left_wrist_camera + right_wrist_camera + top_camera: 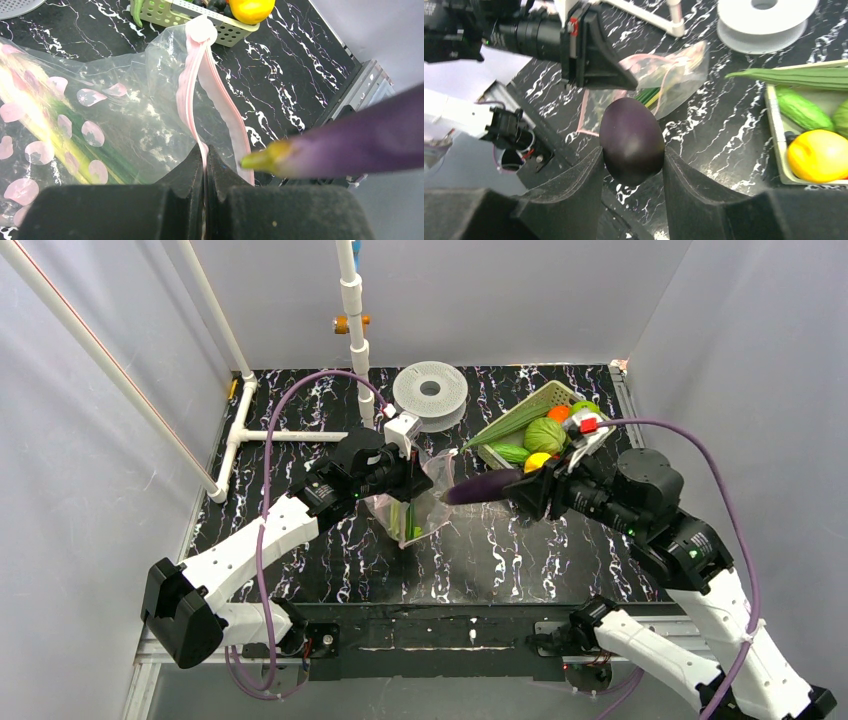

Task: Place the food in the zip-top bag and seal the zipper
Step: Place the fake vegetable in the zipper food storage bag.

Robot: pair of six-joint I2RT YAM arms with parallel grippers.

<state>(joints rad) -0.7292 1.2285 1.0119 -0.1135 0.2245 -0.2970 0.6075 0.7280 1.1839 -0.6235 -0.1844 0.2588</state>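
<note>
At mid-table, the left gripper point(205, 156) is pinched tight on the zipper point(222, 100), holding the bag point(125, 100) up. Meanwhile the right gripper point(633, 154) clamps the eggplant point(631, 130), its long axis pointing left, tip just right of the bag's mouth, not yet inside.

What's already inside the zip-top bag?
Through the clear zip-top bag one long green stalk shows. The eggplant is outside, held by the right gripper. The left gripper hides part of the bag's far left side.
</note>
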